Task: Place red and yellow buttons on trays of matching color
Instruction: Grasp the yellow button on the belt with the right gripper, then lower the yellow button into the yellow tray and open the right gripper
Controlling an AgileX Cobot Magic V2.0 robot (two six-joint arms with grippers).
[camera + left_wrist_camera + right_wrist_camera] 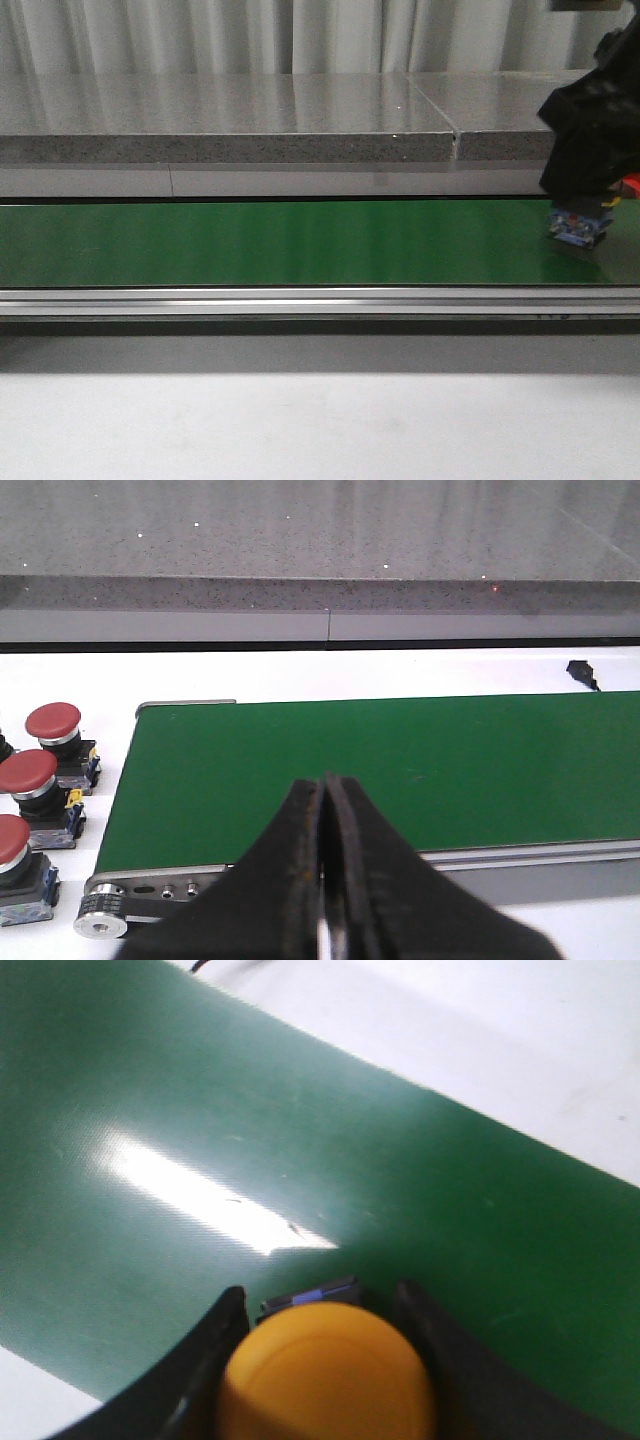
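- Yellow button (325, 1372) is sitting right between the right claw's (320, 1360) fingers, so that claw is clamped on it, mushroom cap facing the wrist cam.
- From the front, the button's blue-ish base (578, 226) hangs out under the right claw (585, 205), just above or maybe touching the green conveyor belt (280, 243). Can't tell which.
- Left claw (322, 880) has its fingers pressed together with nothing in them, parked over the near edge of the belt.
- Off to the side of the left claw, past the belt's end, three red buttons (28, 785) stand in a row on the white table (400, 670).
- No trays visible in any view, yellow or red.
- My read: we're mid-carry on the yellow one. Next move needs it brought over to the yellow tray, wherever that is, then released upright.
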